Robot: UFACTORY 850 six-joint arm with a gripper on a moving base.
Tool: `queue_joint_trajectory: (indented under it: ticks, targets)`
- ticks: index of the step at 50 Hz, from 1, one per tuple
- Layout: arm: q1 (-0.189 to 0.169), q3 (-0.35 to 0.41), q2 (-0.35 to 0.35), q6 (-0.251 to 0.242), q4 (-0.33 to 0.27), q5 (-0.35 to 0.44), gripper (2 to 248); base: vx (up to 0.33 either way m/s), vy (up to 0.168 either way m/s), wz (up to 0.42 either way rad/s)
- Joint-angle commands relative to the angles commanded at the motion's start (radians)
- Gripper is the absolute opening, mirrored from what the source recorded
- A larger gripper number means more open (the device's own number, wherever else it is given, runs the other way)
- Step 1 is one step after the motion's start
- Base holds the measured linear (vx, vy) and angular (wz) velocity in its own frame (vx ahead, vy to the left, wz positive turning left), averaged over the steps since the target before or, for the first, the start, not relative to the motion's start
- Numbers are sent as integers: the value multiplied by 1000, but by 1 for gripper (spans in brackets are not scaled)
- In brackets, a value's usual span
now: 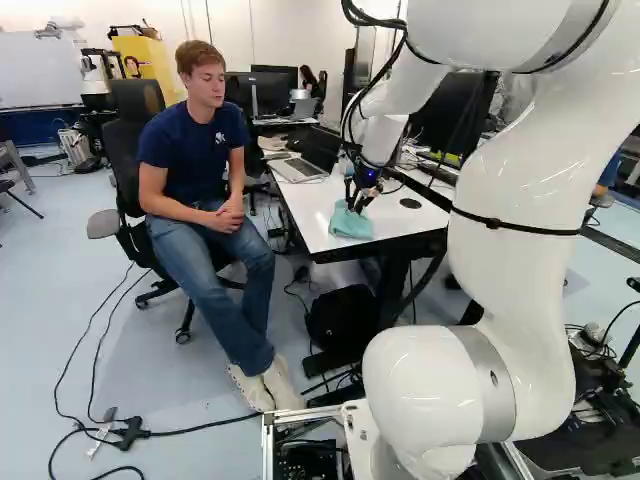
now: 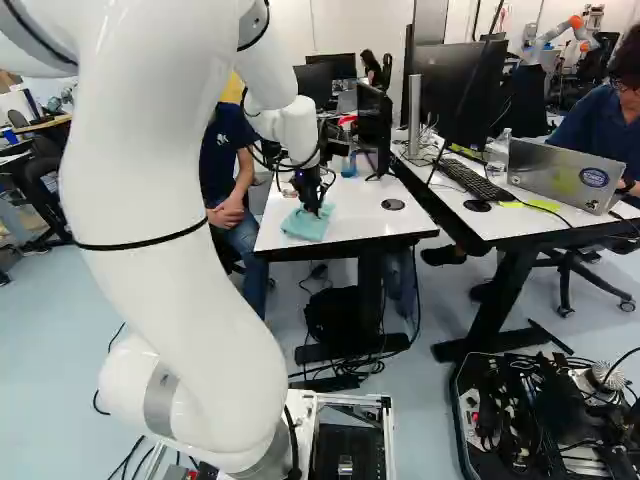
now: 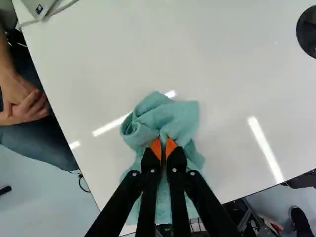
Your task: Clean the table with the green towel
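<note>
Pale floor (image 1: 60, 260), white wall (image 1: 230, 35), black office chair (image 1: 135, 100)

An open silver laptop (image 1: 300, 169) sits far left. To the right, a neighbouring desk (image 2: 522, 224) carries a black keyboard (image 2: 470, 181) and another laptop (image 2: 565, 178). Nearer, low down, slumps what looks like a black backpack (image 1: 342, 316).

The green towel (image 1: 350, 226), a pale blue-green cloth, lies crumpled flat on the table, pinched into loose folds toward its middle. The table (image 1: 302, 205) has a glossy white top with a dark edge; with twelve o'clock at its far side in the left base view, the towel sits toward seven o'clock, near the front edge.
</note>
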Motion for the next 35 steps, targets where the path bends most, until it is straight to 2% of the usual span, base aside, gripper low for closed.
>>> queue_joint_trajectory:
  ticks: [12, 25, 35]
  targets:
    - [-7, -58, -47, 0, 0, 0, 31, 0, 0, 0]
    - [27, -110, -89, 0, 0, 0, 31, 0, 0, 0]
    - [60, -120, -97, 0, 0, 0, 31, 0, 0, 0]
